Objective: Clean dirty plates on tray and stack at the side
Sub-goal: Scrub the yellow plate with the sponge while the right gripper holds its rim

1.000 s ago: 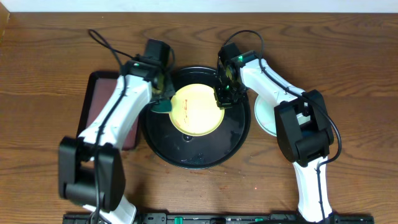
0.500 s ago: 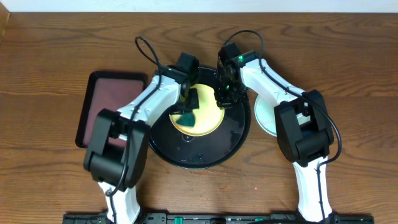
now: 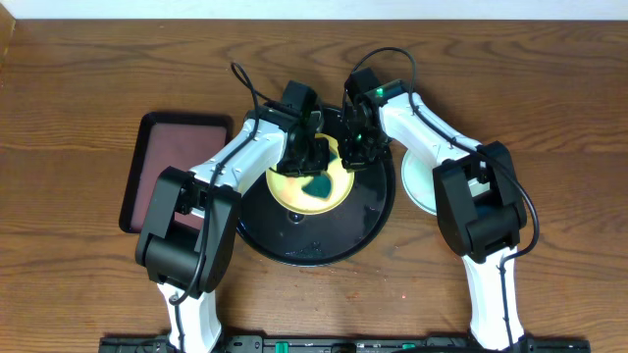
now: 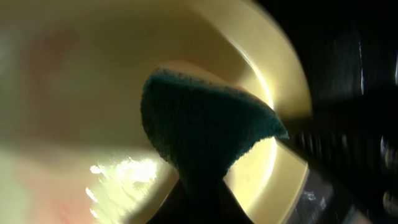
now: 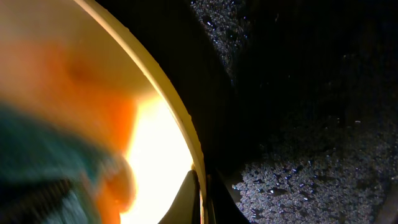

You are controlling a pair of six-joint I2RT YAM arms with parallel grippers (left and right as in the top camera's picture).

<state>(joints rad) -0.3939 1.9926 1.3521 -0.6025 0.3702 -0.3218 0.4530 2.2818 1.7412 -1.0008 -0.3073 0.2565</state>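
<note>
Clamped on a dark teal sponge (image 3: 316, 183), the left hand (image 3: 312, 165) has swept to mid-plate on the pale yellow round plate (image 3: 283, 186) in the glossy black round tray (image 3: 294, 245), the right hand (image 3: 355, 155) pinching the plate's rim, so scrubbing seems underway.

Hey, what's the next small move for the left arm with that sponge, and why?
Probably sweep the sponge across the yellow plate: it sits on the plate, faint reddish traces seem to remain, and the right hand pins the rim.

The left gripper (image 3: 310, 165) has swung in from the left rim of the tray (image 3: 314, 245) over the yellow plate (image 3: 287, 186), carrying the teal sponge (image 3: 317, 184) rightward to the plate's middle.
</note>
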